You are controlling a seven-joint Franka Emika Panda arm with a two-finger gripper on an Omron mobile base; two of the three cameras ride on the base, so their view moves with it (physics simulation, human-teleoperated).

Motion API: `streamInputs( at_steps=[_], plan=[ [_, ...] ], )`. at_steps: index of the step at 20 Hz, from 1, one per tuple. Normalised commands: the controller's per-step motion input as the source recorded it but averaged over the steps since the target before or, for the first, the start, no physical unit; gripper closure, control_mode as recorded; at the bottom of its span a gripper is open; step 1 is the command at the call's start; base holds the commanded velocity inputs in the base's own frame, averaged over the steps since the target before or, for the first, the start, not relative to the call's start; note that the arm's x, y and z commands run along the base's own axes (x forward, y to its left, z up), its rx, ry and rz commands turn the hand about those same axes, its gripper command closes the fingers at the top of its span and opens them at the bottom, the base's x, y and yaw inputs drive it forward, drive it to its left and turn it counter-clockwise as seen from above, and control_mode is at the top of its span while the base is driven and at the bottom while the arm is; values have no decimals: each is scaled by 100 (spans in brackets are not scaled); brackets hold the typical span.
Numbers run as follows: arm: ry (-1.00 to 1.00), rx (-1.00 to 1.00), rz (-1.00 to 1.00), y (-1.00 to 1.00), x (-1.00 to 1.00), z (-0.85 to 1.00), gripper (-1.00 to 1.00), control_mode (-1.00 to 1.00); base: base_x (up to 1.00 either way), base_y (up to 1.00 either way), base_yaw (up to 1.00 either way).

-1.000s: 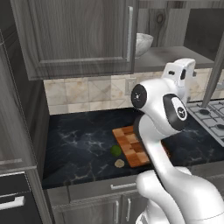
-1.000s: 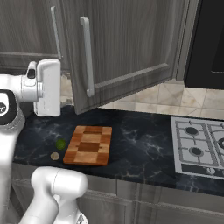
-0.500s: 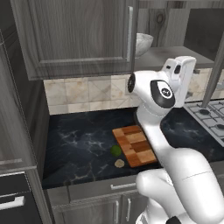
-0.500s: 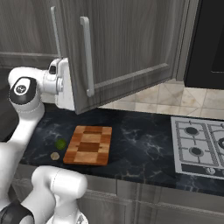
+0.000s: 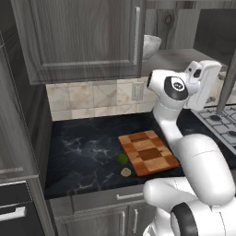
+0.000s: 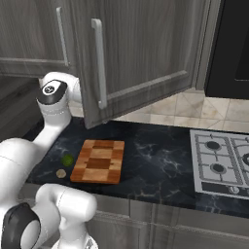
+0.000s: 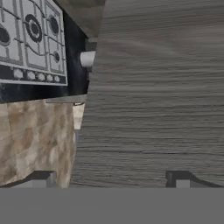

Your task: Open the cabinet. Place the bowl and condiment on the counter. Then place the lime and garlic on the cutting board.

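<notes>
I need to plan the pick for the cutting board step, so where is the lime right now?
The lime sits on the black counter just off the cutting board's left edge in the left base view, with the garlic right in front of it.

One cutting board [image 5: 148, 152], one lime [image 5: 122, 158] and one garlic [image 5: 125, 172] are on the counter [image 5: 87, 152]. One bowl [image 5: 151, 46] is on the shelf. Two cabinet doors [image 6: 141, 48] carry one bar handle [image 6: 99, 63] each. One hob [image 6: 221, 163] has five burners.

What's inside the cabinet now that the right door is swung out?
In the left base view, the bowl sits on the cabinet shelf, partly hidden by the closed left door. The condiment isn't visible from here; the door may cover it.
</notes>
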Motion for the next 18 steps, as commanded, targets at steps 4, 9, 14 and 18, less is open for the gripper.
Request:
streamInputs(
  at_steps=[4, 9, 14, 18],
  plan=[
    [-16, 0, -19, -67, 0, -12, -100, -100, 0, 0, 0],
    [-19, 0, -17, -68, -2, -11, -100, -100, 0, 0, 0],
    [-14, 0, -11, -52, -2, -13, -100, -100, 0, 0, 0],
    [-10, 0, 0, -29, 0, -7, -100, -100, 0, 0, 0]
  ],
)
